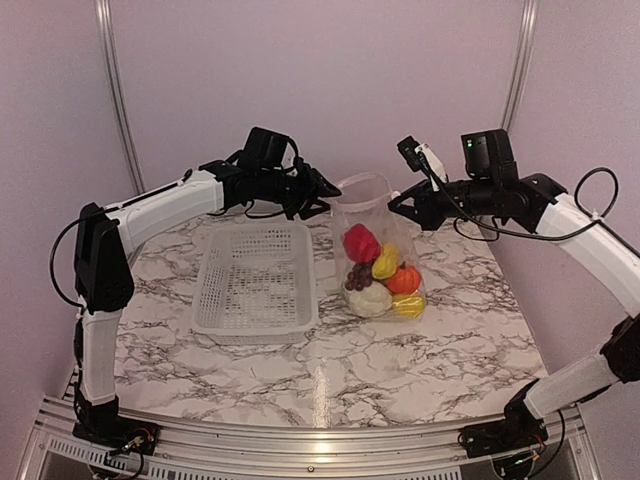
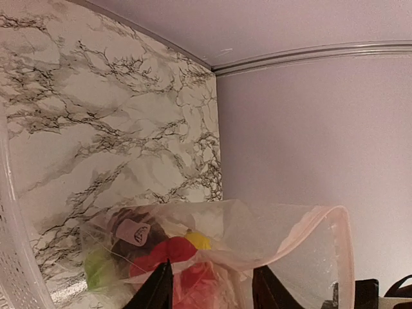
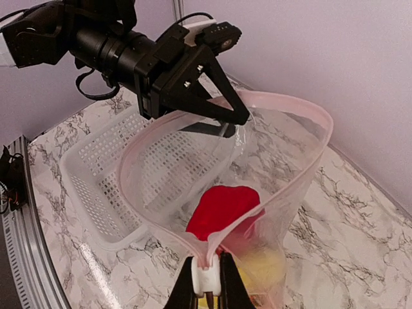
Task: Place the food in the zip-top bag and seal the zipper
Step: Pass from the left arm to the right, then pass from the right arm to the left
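Note:
The clear zip-top bag [image 1: 385,225] stands upright right of the basket, its mouth held open. Inside lie the red pepper [image 1: 360,243], yellow pieces [image 1: 385,262], orange fruit [image 1: 404,279], grapes [image 1: 357,277] and cauliflower [image 1: 370,300]. My right gripper [image 3: 207,265] is shut on the near corner of the bag's mouth, where the pale zipper strip [image 3: 308,114] folds together. My left gripper [image 2: 212,275] is open. Its jaws straddle the bag's far rim, with the film [image 2: 270,232] between them. The pepper also shows through the mouth in the right wrist view [image 3: 222,207].
The white perforated basket [image 1: 205,300] sits empty left of the bag, close to it. It also shows in the right wrist view [image 3: 90,161]. Purple walls close the back and both sides. A metal rail runs along the table's near edge [image 1: 320,445].

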You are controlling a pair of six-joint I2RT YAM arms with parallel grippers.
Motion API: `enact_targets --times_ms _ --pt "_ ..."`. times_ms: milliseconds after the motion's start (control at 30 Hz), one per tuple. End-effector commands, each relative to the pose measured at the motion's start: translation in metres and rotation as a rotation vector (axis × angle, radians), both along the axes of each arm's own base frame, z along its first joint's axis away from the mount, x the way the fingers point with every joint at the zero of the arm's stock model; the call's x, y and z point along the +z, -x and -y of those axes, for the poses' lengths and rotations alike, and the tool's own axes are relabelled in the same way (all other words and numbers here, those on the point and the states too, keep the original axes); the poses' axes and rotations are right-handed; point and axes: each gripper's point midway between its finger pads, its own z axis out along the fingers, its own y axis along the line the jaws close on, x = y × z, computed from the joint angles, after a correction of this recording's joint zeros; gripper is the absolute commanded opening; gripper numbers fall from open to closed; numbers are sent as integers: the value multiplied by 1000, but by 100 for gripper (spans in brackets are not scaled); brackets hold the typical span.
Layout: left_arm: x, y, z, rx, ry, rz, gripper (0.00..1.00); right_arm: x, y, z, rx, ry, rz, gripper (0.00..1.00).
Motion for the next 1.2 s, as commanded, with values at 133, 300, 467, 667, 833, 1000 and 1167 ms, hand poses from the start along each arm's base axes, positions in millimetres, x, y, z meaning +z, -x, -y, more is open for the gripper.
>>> enact_targets --times_ms 133,300,467,667,833,1000,1167 --pt "68 18 -43 -96 -255 496 56 9 12 -7 55 54 -79 0" --pt "98 54 -24 -309 -164 728 78 5 28 -15 110 64 -148 0" --pt "114 68 -11 -413 -200 906 99 6 47 -21 142 77 -171 0" --pt "125 91 -33 -364 -316 1146 99 37 69 -18 174 24 -176 0" --pt "125 143 -25 -562 -406 1335 99 9 87 -26 244 31 -285 1" --pt "90 195 -4 -751 -432 1333 93 -11 99 -35 272 94 -327 1" --pt "45 220 13 -884 -473 1294 84 -16 99 -33 269 104 -327 1"
